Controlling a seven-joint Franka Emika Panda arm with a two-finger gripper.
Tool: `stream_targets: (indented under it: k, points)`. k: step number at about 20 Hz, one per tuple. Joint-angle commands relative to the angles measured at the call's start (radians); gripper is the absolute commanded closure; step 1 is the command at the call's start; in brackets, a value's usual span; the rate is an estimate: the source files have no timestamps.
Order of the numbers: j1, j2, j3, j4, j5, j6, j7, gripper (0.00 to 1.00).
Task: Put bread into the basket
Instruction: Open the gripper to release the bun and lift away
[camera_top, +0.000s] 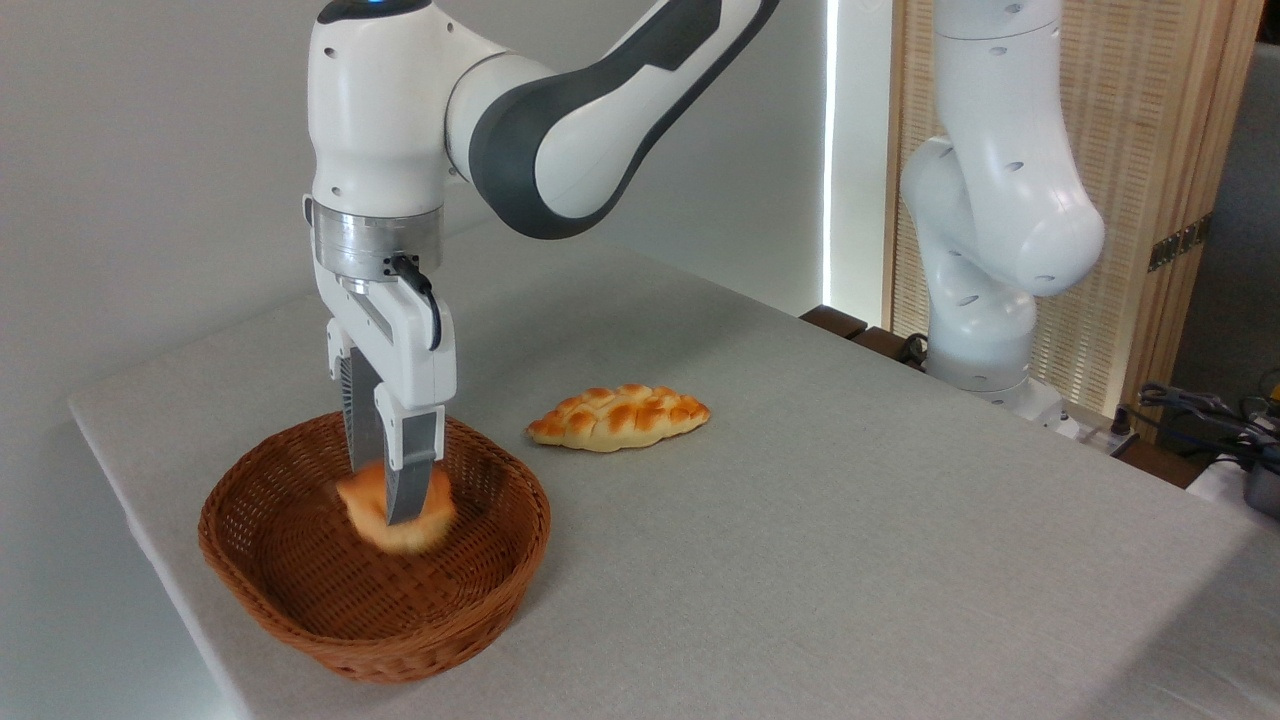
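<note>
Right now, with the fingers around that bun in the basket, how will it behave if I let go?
The bun looks blurred, so it may be shifting or swinging between the fingers. It is rounded, so it could roll a little, but the basket wall should likely stop it. It seems light for its size, and probably soft, though I cannot tell if it is squashed.

Arm reaches in from upper right, elbow bent, wrist pointing straight down. Gripper (392, 500) vertical, low; fingers (408, 480) mostly open w/ blurred orange item between them. Grip contact can't be confirmed. Base stands at far right.
</note>
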Motion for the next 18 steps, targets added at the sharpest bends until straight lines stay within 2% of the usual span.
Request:
stream_targets:
  k: [1, 6, 11, 14, 16, 18]
  points:
    - [-0.002, -0.003, 0.004, 0.008, -0.013, 0.01, -0.015, 0.0]
    - [-0.001, -0.037, 0.007, 0.008, -0.013, -0.014, -0.039, 0.0]
    - [-0.002, -0.135, 0.004, 0.011, -0.011, -0.144, -0.096, 0.0]
    - [-0.002, -0.185, 0.002, 0.056, -0.008, -0.326, -0.105, 0.0]
    - [-0.002, -0.198, 0.004, 0.102, -0.002, -0.466, -0.105, 0.0]
    - [-0.002, -0.198, 0.005, 0.135, 0.005, -0.554, -0.105, 0.0]
